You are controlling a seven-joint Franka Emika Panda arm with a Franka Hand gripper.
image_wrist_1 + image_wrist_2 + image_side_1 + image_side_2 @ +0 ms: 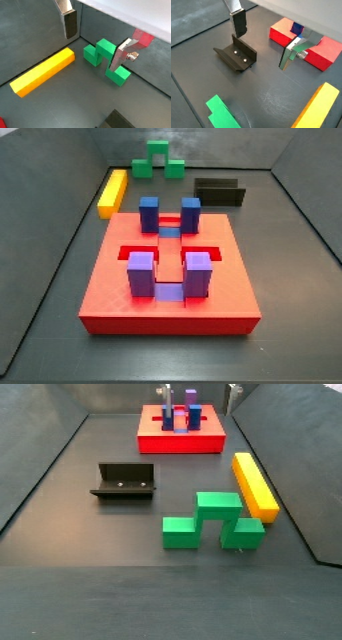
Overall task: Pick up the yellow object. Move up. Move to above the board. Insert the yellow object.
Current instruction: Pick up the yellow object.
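Gripper (pixel 93 39): released, fingers well apart, nothing between them; hangs over the dark floor; seen in one side view.
Fingers (pixel 239 24): flat silver plates with dark pads, seen in both wrist views.
Floor (pixel 120 534): dark grey, matte, faintly scuffed.
Walls (pixel 80 153): dark panels rising around the floor on several sides; a pale edge shows above them in the wrist views.
Bar (pixel 254 483): yellow-orange, long and slim, lying flat on the floor near a side wall, just beside the green block; also in a wrist view (pixel 45 71); untouched by the gripper.
Green block (pixel 210 518): stepped, on the floor; in a wrist view partly behind one finger (pixel 105 60).
Fixture (pixel 124 481): dark channel-shaped bracket with two raised sides, apart from the green block; also in a side view (pixel 219 192).
Board (pixel 171 278): red square platform with recessed slots, close to the bar.
Blue blocks (pixel 168 214): upright pair on the board.
Purple blocks (pixel 170 272): upright pair on the board.
Obstructions: none seen between gripper and bar.
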